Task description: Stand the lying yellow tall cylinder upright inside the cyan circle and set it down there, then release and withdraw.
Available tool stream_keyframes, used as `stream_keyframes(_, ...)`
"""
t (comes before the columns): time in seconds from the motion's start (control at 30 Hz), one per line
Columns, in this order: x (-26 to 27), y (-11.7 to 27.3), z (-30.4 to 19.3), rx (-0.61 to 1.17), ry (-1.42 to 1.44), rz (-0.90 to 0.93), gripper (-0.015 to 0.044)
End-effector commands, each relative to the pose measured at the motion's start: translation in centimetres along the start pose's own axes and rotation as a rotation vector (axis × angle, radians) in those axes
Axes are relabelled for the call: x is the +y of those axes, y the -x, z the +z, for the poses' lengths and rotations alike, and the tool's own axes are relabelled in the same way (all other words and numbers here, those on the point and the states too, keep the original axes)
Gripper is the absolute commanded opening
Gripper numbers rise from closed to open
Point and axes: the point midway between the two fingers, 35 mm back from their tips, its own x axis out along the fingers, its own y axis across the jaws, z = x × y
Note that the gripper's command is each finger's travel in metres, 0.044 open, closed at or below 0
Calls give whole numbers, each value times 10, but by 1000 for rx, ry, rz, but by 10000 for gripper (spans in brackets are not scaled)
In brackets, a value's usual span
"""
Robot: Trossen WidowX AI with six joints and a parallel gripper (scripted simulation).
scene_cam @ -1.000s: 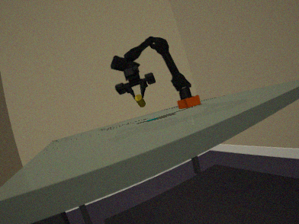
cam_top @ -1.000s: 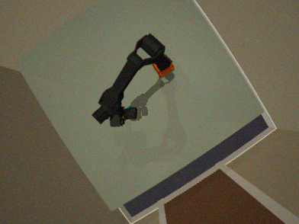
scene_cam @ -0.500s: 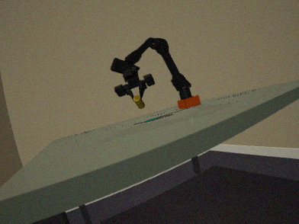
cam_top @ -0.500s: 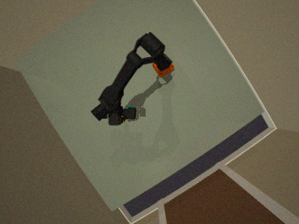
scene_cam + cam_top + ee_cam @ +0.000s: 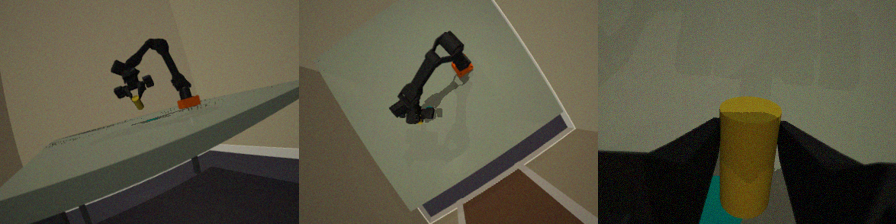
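Note:
The yellow tall cylinder (image 5: 420,123) (image 5: 138,103) (image 5: 748,160) is held between the two fingers of my gripper (image 5: 137,97) (image 5: 749,127), which is shut on it. In the exterior view the cylinder hangs above the table, nearer upright than lying, with some lean; its exact tilt is hard to tell. The cyan circle (image 5: 429,107) (image 5: 152,120) (image 5: 714,205) lies flat on the table, partly hidden by the arm in the top view and by the left finger and the cylinder in the wrist view. The cylinder's lower end is clear of the tabletop.
The pale green table (image 5: 497,95) (image 5: 95,168) bears the arm's orange base (image 5: 462,69) (image 5: 189,102), which stands to the right of the circle in the exterior view. The arm's shadows fall across the tabletop around the circle.

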Motion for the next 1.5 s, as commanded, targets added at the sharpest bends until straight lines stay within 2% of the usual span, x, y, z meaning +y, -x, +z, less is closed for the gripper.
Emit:
stream_keyframes(0.0,0,0,0,-28,-8,5,105)
stream_keyframes(1.47,-8,8,-3,-315,-15,34,105)
